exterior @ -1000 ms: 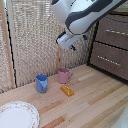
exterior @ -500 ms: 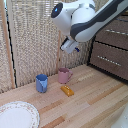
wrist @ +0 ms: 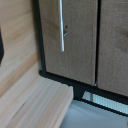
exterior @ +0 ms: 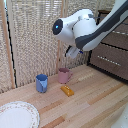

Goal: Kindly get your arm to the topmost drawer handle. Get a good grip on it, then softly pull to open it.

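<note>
In the exterior view my white arm (exterior: 85, 30) reaches in from the upper right over the wooden table. Its gripper (exterior: 75, 52) hangs above the pink mug, to the left of the dark brown drawer unit (exterior: 112, 65); it is too small and blurred to tell whether it is open. A silver handle bar (exterior: 107, 59) shows on a lower drawer front. A faint bar (exterior: 121, 34) shows on the front above, partly hidden by the arm. The wrist view shows brown drawer fronts with one thin silver handle (wrist: 62, 25) at some distance; a dark sliver of one finger shows at the left edge.
A pink mug (exterior: 64, 75), a blue cup (exterior: 42, 82) and a small orange block (exterior: 67, 90) stand on the wooden table (exterior: 95, 105). A patterned plate (exterior: 17, 115) lies at the near left. A woven screen (exterior: 35, 40) stands behind.
The arm has swung and dropped a little. The gripper has moved slightly down and toward the exterior view's right, nearer the drawer unit.
</note>
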Motion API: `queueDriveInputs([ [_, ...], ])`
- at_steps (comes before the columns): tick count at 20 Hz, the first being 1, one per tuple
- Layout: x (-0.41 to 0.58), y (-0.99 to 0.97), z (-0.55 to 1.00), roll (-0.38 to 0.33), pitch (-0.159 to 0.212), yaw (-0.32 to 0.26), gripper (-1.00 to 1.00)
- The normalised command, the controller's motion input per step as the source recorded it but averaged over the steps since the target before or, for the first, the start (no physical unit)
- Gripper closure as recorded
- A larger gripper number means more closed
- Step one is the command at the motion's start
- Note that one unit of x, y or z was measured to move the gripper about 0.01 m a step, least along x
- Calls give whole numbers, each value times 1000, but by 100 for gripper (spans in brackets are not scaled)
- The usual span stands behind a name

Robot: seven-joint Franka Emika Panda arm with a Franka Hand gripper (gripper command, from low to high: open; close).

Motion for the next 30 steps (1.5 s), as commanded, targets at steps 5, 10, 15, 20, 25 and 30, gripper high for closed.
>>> queueDriveInputs([
  [5,1,-873,482,-60,-80,3,-100],
  [10,46,-918,543,-38,-57,0,-100],
  [15,35,-822,325,-113,-57,0,-100],
  [20,0,-644,64,-228,-8,22,-100],
  [25,5,-562,58,-228,154,5,-100],
  [30,0,-463,147,-182,251,1,-100],
])
